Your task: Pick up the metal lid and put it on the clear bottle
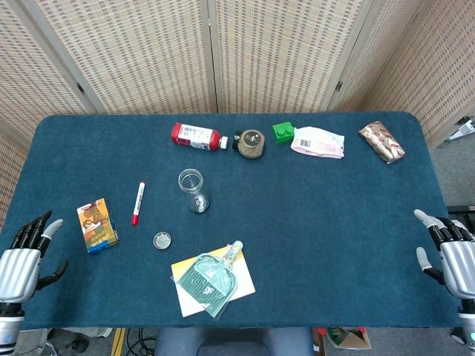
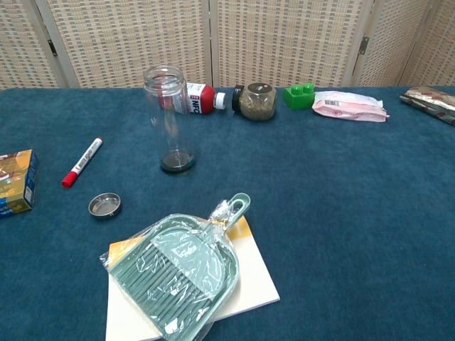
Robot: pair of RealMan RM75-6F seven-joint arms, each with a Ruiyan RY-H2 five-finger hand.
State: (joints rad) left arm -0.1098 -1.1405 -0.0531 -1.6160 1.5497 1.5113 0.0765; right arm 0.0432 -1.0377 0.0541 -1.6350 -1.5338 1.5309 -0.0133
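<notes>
Head view: the metal lid [image 1: 162, 239] lies flat on the blue tabletop [image 1: 319, 222], open side up, left of centre; being round, it has no long axis to line up with; the clear bottle [image 1: 191, 190] stands upright just beyond it and a little right, mouth open to the ceiling; left hand [image 1: 22, 258] at the near left edge, fingers spread, holding nothing; right hand [image 1: 453, 256] at the near right edge, likewise spread and empty; the lid lies forward and to the right of the left hand, which is plainly the nearer, so the pickup looks like its job; red marker [image 1: 137, 202] and small box [image 1: 96, 225] lie between them.

Chest view: neither hand shows; lid [image 2: 105, 205] sits apart from the bottle [image 2: 168, 117], nearer the camera and left; green dustpan [image 2: 181, 270] lies close in front.
</notes>
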